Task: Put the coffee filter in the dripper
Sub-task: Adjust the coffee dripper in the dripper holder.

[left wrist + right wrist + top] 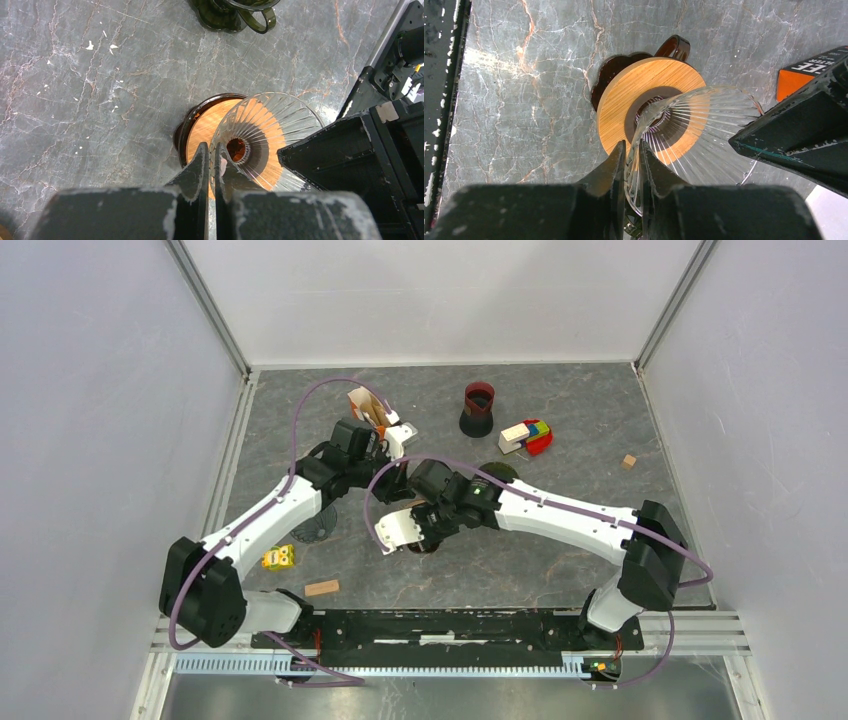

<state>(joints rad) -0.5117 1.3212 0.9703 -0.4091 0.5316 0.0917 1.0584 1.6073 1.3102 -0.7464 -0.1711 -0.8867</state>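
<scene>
**A:** Nearest the lens, the black rail [450, 625] is carrying both arm bases along the near edge of the grey table [540, 575].

**B:** And the arms?

**A:** The left arm [270, 515] and right arm [560, 515] are reaching inward. Their ends are meeting over the table's middle and hiding what lies beneath. An orange box [362, 403] is lying far, left of centre. A dark red cup [479, 405] is standing far centre, with coloured blocks [527, 437] just to its right. A yellow toy [279, 557] and a wooden block [322, 588] are lying near left.

**B:** The left wrist view?

**A:** The left gripper [211, 160] is pinching the rim of a clear ribbed cone [270, 125], jaws clenched on its thin wall. The cone is tilting over a wooden ring [205, 125], which is lying on top of a dark brown cup [181, 137]. A black finger [330, 150] of the other arm is meeting the cone's opposite rim.

**B:** Is that cone the filter?

**A:** Filter or funnel, I cannot tell.

**B:** The right wrist view?

**A:** The right gripper [633, 160] is clamping the cone's rim too. The cone's narrow end is pointing into the ring's hole, though I cannot tell whether it is seated there. The cup's handle [674, 45] is sticking out beyond the ring.
</scene>
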